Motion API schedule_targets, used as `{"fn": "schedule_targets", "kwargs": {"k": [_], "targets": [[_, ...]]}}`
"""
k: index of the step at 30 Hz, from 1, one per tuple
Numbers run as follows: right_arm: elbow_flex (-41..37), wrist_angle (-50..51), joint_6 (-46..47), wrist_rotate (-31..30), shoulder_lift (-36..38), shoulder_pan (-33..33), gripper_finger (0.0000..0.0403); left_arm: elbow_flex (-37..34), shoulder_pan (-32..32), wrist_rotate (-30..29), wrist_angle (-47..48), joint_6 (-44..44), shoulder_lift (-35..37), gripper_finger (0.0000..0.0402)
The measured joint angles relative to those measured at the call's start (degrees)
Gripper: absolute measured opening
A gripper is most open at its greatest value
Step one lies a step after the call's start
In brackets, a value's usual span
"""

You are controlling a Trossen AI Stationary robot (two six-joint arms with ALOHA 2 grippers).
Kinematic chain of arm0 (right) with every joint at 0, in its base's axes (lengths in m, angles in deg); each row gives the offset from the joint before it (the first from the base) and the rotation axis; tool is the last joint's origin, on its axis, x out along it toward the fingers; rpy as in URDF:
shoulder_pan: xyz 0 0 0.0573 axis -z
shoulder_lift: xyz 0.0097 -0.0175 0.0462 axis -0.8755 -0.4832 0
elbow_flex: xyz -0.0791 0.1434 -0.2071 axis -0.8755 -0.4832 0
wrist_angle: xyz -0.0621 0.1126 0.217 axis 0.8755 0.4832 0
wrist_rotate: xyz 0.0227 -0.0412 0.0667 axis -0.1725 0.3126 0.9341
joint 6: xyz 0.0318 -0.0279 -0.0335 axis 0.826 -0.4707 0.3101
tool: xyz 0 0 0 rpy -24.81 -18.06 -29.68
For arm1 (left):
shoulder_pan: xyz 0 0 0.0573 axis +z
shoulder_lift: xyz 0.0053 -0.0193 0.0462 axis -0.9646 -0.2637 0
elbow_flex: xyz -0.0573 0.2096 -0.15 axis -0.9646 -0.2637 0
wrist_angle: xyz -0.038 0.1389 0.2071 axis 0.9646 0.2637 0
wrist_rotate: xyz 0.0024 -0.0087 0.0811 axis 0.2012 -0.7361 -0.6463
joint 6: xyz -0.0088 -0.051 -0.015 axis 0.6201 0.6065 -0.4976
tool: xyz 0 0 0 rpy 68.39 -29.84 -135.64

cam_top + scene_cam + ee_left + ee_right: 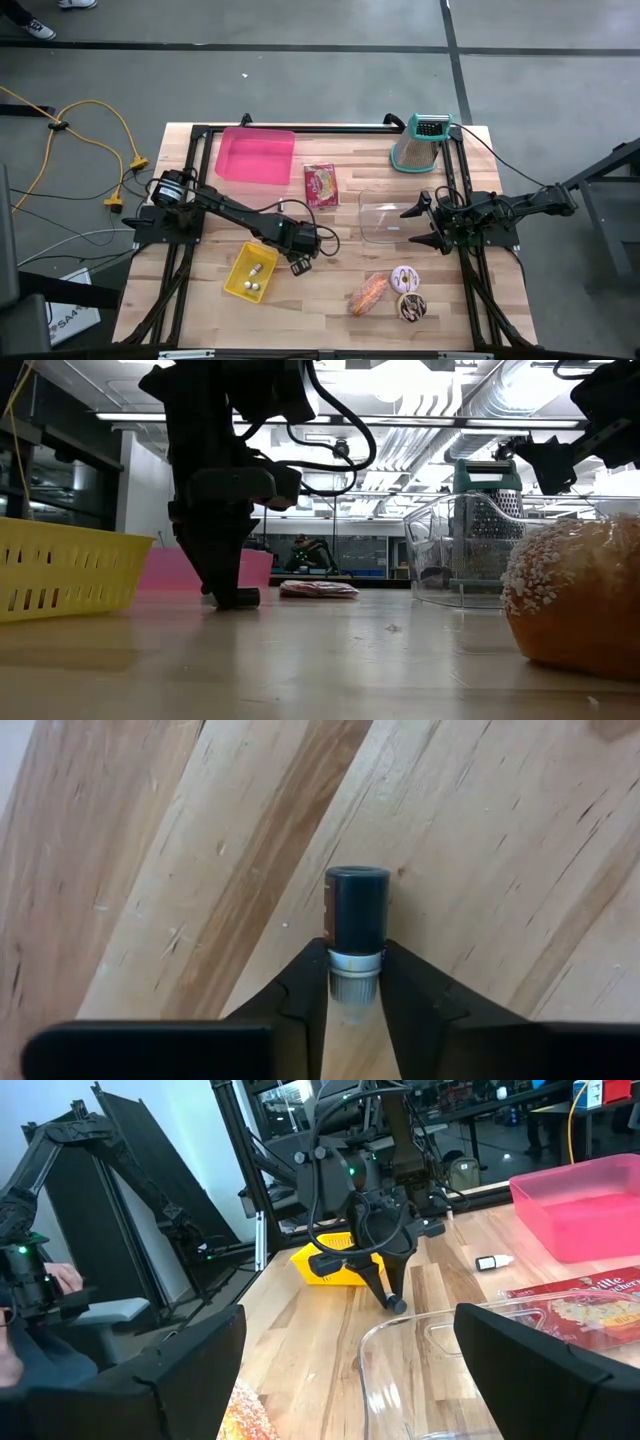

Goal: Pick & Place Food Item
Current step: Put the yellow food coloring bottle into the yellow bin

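Gripping a small dark bottle [357, 915] (label unreadable), left pincer [355, 982] closed on its silver cap.

Doughnut [575, 600] (frame-cut) blurred, close.

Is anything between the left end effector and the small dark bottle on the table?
Nothing visible. The left end effector has its fingers on either side of the small dark bottle at its silver cap, seemingly touching it, with only bare wooden table around it.
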Motion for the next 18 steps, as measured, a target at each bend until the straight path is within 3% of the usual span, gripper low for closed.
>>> {"fn": "schedule_targets", "kwargs": {"k": [18], "targets": [[0.0, 0.0, 0.0, 0.0, 0.0, 0.0, 0.0348, 0.0, 0.0, 0.2, 0.1, 0.0, 0.0, 0.0066]]}}
